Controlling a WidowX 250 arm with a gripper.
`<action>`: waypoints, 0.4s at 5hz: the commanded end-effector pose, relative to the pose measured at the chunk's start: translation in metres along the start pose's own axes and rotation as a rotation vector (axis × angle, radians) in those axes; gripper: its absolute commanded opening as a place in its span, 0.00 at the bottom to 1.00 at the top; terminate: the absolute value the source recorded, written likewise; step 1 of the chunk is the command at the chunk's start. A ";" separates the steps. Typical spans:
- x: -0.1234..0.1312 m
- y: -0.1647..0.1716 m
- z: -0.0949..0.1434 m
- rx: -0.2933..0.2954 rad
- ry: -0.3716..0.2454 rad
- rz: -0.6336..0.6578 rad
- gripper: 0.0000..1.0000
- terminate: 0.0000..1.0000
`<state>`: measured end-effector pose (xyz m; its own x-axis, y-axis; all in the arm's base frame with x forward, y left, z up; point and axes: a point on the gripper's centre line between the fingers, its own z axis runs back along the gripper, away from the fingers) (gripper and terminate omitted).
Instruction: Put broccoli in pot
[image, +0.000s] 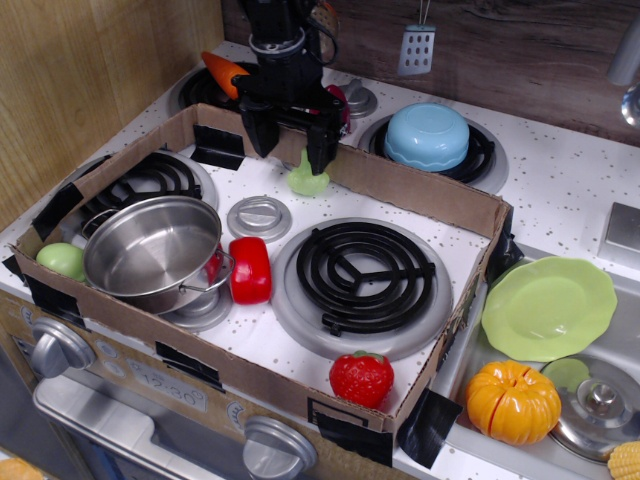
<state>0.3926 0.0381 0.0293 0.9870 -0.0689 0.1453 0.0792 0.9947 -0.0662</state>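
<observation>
The pale green broccoli (308, 182) lies on the white stove top just inside the back wall of the cardboard box. My gripper (295, 157) hangs right over it with its black fingers (322, 150) spread open, one on each side of the stem, and nothing is gripped. The shiny steel pot (152, 250) stands empty at the front left of the box, well away from the gripper.
The cardboard box wall (420, 195) runs right behind the broccoli. A carrot (225, 75) and a blue upturned bowl (428, 135) lie behind it. A grey knob (259, 217), a red piece (250, 270), a green ball (62, 260) and a strawberry (362, 378) lie in the box. A green plate (548, 305) and a pumpkin (512, 400) are at the right.
</observation>
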 end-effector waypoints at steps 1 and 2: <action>0.014 -0.010 0.009 -0.003 -0.042 -0.013 0.00 0.00; 0.015 -0.011 0.007 -0.001 -0.045 -0.022 0.00 0.00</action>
<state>0.3969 0.0276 0.0232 0.9866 -0.0799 0.1421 0.0914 0.9928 -0.0768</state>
